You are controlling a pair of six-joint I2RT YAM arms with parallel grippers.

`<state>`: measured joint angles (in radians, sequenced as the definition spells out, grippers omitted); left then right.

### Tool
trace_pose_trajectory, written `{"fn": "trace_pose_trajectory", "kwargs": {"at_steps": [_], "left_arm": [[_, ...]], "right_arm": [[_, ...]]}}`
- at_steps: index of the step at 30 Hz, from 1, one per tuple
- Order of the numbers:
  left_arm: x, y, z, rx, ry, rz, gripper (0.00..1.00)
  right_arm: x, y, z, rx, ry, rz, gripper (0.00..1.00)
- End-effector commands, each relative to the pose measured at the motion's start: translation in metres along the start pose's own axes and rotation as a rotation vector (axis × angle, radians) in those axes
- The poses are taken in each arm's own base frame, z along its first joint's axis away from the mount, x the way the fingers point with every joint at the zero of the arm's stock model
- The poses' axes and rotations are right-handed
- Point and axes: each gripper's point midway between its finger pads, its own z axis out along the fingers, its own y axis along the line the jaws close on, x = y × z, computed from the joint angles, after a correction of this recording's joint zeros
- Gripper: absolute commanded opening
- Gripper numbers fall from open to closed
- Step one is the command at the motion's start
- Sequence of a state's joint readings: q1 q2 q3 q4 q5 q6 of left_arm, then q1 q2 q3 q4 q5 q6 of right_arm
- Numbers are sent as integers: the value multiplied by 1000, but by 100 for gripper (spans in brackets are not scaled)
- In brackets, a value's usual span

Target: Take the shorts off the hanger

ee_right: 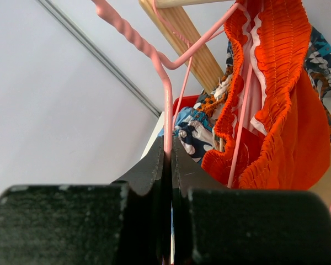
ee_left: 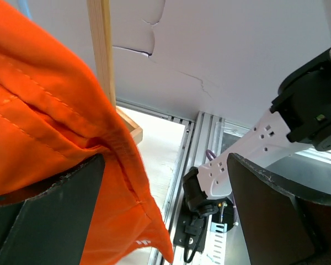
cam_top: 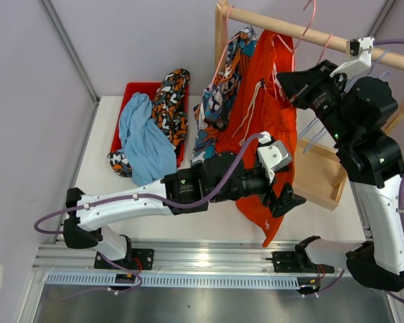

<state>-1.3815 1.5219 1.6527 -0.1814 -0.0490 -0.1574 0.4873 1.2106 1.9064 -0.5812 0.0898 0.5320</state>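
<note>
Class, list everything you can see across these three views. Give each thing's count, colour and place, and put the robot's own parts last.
bright orange fabric shorts with white drawstring: one, orange, hanging from the rack
teal-orange-white wave-print fabric shorts: one, hanging left of the orange pair
plain light blue fabric shorts: one, spilling over the bin's front
orange-black-white blotched fabric shorts: one, in the bin
red plastic bin: one, table's left rear
pink wire hanger: at least two, on the rod
wooden rack: one, pale wood, right rear
white table: one
left gripper: black, open at the orange hem
right gripper: black, shut on a hanger
</note>
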Motion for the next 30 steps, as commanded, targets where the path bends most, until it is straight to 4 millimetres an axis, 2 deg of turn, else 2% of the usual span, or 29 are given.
{"fn": "trace_pose_trajectory", "kwargs": {"at_steps": [1,7,8,13,17,18,22,25,26,30], "left_arm": [[-40,-2,2,-18,-125,-5,99],[-35,22,8,-148,-137,8,85],[-36,22,9,-147,-142,18,80],[-35,22,13,-171,-145,17,73],[-35,18,15,-162,-147,18,61],[-35,17,16,-159,-146,21,51],[-33,13,15,-153,-147,27,37],[-35,13,13,-158,-156,23,7],[-36,14,11,-160,-162,20,0],[-32,6,4,-133,-161,28,0]], "right_arm": [[-44,35,-27,-130,-134,37,0],[-45,52,-43,-207,-99,67,0],[-45,54,-46,-219,-96,80,0],[-49,61,-58,-249,-96,103,0],[-46,70,-61,-295,-68,136,0],[-47,74,-63,-314,-66,143,0],[-50,89,-73,-383,-46,191,0],[-52,94,-78,-408,-46,207,0],[-53,95,-79,-411,-49,211,0],[-56,88,-77,-376,-76,196,0]]}}
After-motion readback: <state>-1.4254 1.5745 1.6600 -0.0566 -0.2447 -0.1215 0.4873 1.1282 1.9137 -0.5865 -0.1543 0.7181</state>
